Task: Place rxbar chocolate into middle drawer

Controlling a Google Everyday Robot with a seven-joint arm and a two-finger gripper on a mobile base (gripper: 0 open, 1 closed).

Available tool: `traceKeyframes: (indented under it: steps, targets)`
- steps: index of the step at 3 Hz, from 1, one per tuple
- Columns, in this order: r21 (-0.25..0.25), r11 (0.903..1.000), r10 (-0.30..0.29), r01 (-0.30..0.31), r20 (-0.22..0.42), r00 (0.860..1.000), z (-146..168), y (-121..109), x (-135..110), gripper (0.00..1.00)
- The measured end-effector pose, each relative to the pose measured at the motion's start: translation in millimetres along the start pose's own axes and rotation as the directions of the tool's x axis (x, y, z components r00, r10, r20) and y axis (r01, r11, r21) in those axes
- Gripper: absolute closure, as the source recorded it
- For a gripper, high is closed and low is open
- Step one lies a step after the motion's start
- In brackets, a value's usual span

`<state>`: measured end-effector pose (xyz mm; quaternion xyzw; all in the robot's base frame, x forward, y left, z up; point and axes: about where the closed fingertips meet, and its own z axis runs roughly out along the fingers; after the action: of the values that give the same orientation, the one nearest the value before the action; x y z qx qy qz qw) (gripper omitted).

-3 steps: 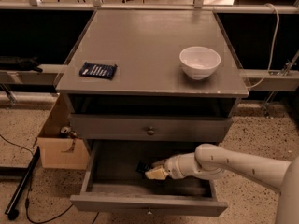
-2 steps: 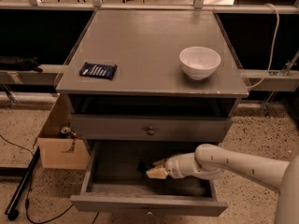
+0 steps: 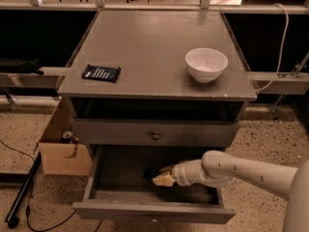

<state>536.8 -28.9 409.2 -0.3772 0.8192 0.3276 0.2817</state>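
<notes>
Jaws on the gripper (image 3: 161, 177) face left inside the open middle drawer (image 3: 153, 211), and whether they are clenched or released cannot be told from this angle. A dark, flat object, taken to be the rxbar chocolate (image 3: 150, 172), sits right at the gripper's tip, over the drawer's dark floor and near its middle; no lettering on it can be read. The robot's pale arm (image 3: 241, 170) reaches in from the right edge of the view and crosses the drawer's right side. The drawer is pulled well out from the bottom of a grey wooden cabinet (image 3: 154, 42), its plain front panel nearest the camera. Just above it, a shallower drawer front (image 3: 120, 132) with a round knob (image 3: 155, 136) at its centre is closed. On the cabinet top, a blue-wrapped bar (image 3: 101, 73) lies flat near the left edge, carrying a row of pale letters too small to make out, well apart from a white bowl (image 3: 206, 64) standing upright toward the right. An open cardboard box (image 3: 63, 158) stands on the speckled floor (image 3: 270, 144) beside the cabinet's left side, and a pale cable (image 3: 282, 33) hangs down behind the cabinet on the right.
</notes>
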Motion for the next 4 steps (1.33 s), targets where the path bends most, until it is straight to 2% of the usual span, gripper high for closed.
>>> traceKeyframes:
  steps: [2, 3, 4]
  targets:
    - [0.025, 0.9997, 0.005, -0.003, -0.07, 0.998, 3.3, -2.2, 9.9, 1.0]
    - [0.025, 0.9997, 0.005, -0.003, -0.07, 0.998, 3.3, -2.2, 10.0, 0.81]
    - [0.025, 0.9997, 0.005, -0.003, -0.07, 0.998, 3.3, -2.1, 10.0, 0.5]
